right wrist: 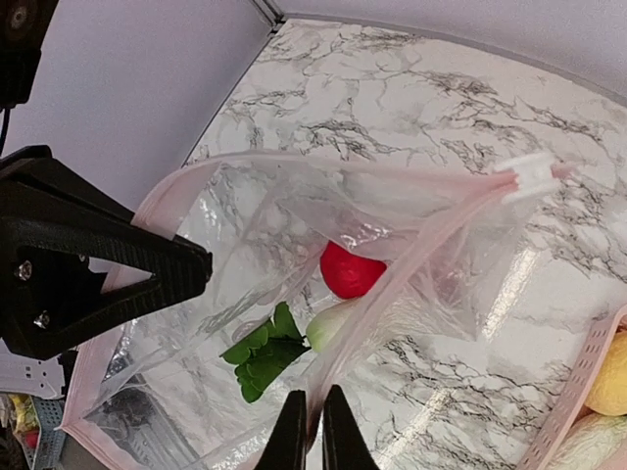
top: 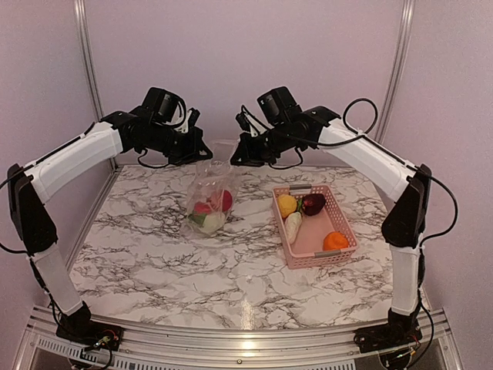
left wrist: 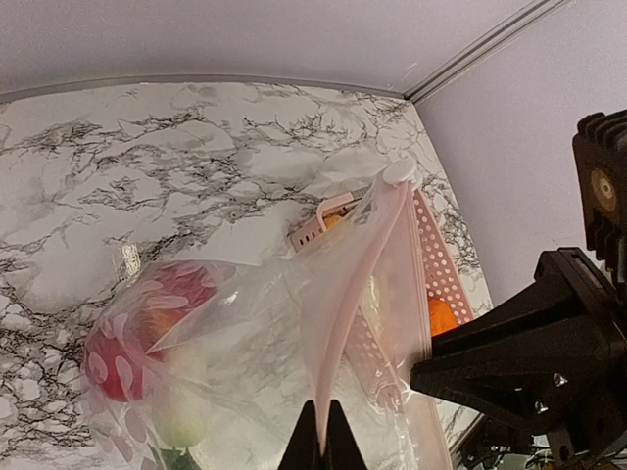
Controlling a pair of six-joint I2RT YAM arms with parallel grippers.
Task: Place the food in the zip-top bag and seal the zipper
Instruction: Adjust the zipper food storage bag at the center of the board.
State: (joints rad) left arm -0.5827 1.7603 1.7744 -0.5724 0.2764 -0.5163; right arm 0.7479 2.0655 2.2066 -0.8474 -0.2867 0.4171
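Your left tool [left wrist: 318,446] and right tool [right wrist: 312,431] meet high over the far side of the marble bench [top: 154,254]. Each is pinched shut on a lip of the pink zipper [right wrist: 431,230], holding the zip-top bag [top: 209,189] up between them. From the wrist views you see one lip in each tool, and the mouth gapes open between the two strips. The bag hangs just left of the pink basket [top: 348,223]; you cannot tell whether its bottom touches the bench. Through the clear plastic you see a red round piece [right wrist: 351,269], a green leaf [right wrist: 260,352] and a white oblong piece [right wrist: 328,328] low in the bag. In the basket a yellow round piece [top: 286,204] and a maroon round piece [top: 313,203] lie at the far end. A second white oblong piece [top: 293,227] lies along the left wall, and an orange round piece [top: 335,241] sits in the near right corner
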